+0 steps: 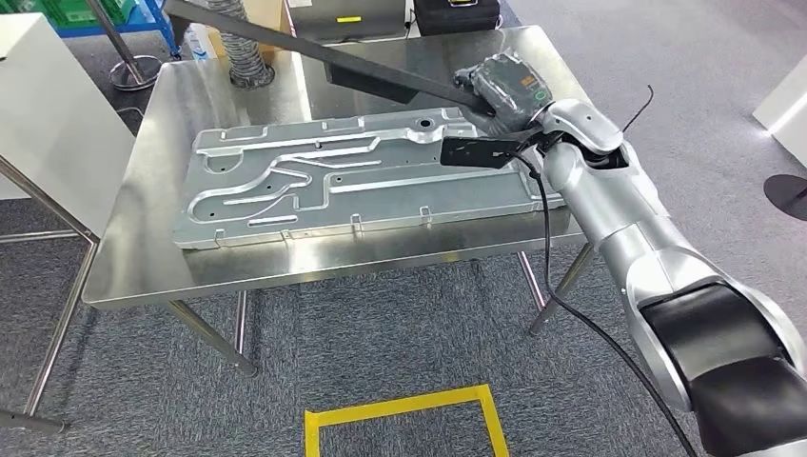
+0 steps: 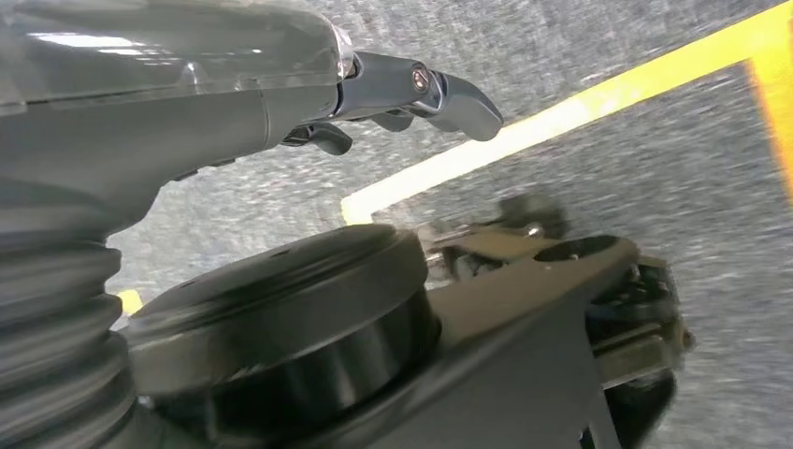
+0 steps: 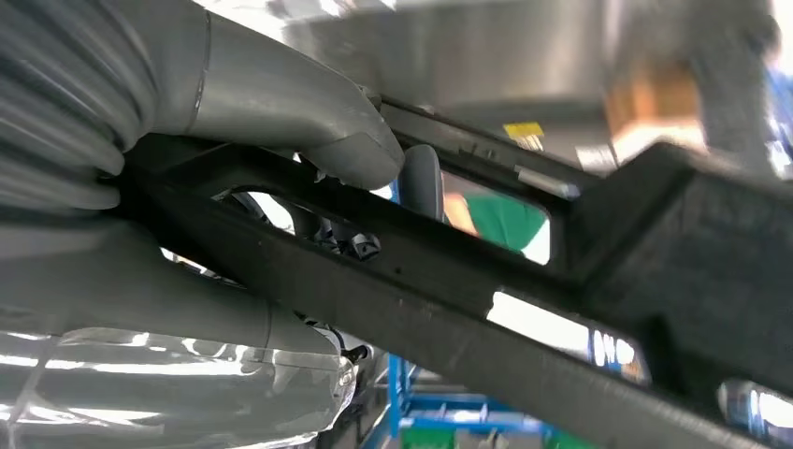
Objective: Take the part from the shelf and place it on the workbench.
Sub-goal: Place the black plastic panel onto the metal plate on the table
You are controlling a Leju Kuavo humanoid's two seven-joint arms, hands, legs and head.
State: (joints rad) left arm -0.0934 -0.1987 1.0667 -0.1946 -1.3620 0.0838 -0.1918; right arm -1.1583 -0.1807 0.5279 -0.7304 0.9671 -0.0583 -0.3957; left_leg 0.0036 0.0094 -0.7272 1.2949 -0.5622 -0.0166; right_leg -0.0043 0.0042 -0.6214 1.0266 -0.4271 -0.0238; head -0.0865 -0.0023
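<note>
The right robot hand (image 1: 502,88) grips the long dark part (image 1: 324,55) at one end, holding it slanted above the steel worktop (image 1: 143,276) (already carrying a stamped metal panel (image 1: 352,181)), ready to lower.

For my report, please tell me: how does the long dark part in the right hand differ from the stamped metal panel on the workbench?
The dark part is black, narrow and held above the table by the right hand. The metal panel is silver, wide and lies flat on the workbench. Both are long.
</note>
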